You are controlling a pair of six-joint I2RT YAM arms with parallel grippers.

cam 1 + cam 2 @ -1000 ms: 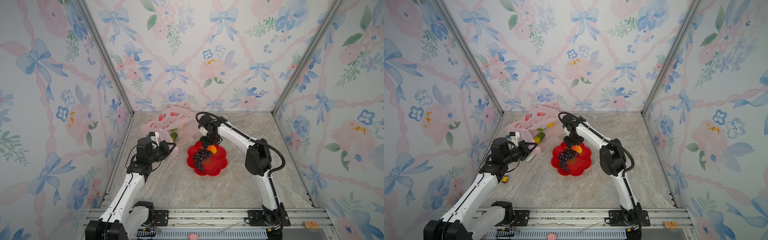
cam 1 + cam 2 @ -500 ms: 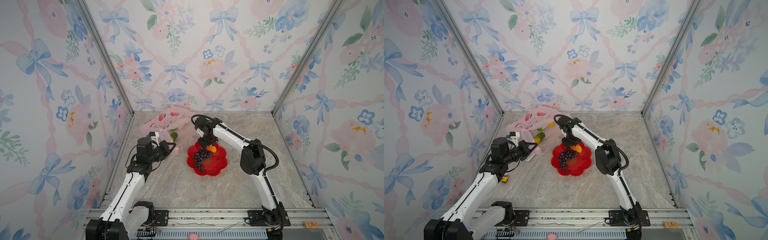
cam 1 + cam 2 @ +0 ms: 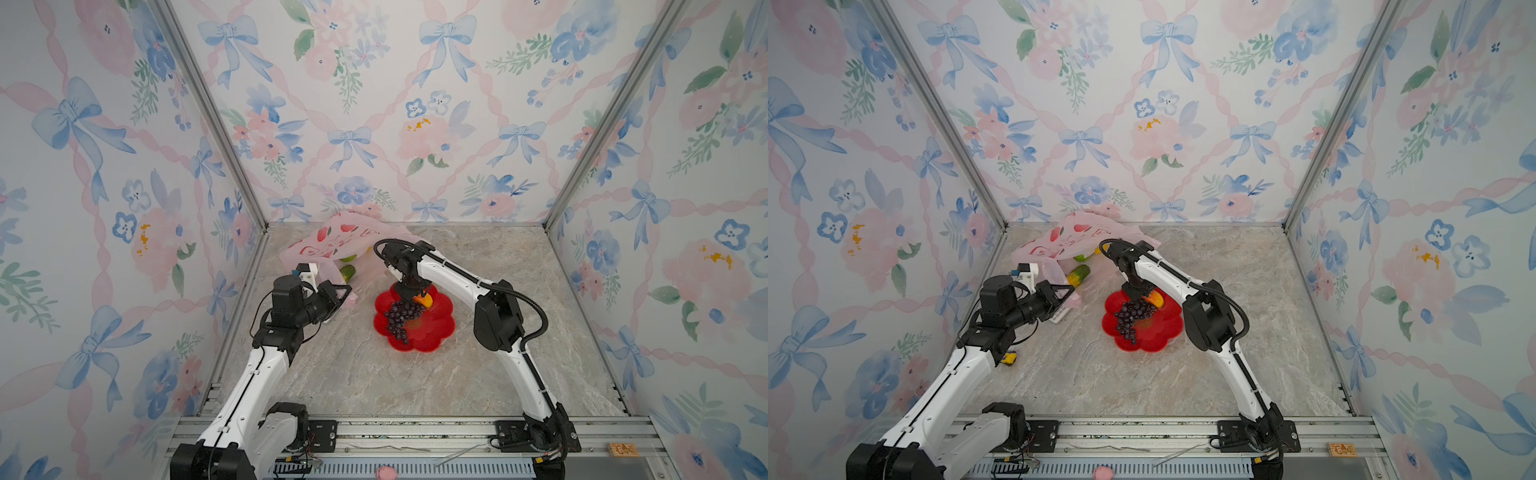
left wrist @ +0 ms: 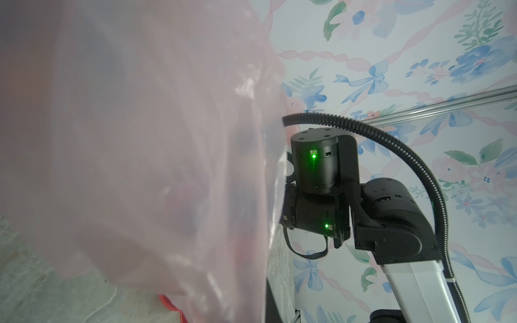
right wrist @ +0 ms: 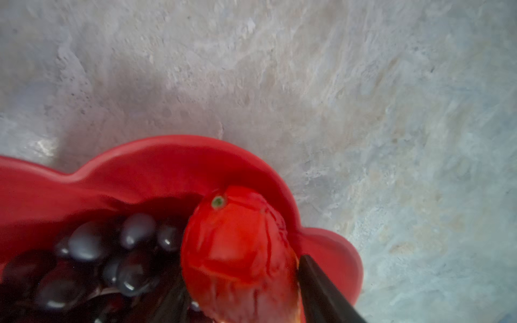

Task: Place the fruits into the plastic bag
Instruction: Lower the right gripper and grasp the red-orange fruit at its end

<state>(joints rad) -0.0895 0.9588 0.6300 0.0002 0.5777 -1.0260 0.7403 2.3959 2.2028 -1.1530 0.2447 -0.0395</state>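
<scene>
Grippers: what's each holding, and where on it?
The left gripper is shut on the bag, at its near edge. The right gripper straddles the mango on the plate; whether its fingers grip it cannot be told.

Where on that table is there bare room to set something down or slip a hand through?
Barest: the marble table right of the right arm, up to the right wall, back corner included. Also the front strip between the red plate and the rail. Crowded: back left, where plastic bag and left arm bunch, and the red plate, with grapes and mango.
</scene>
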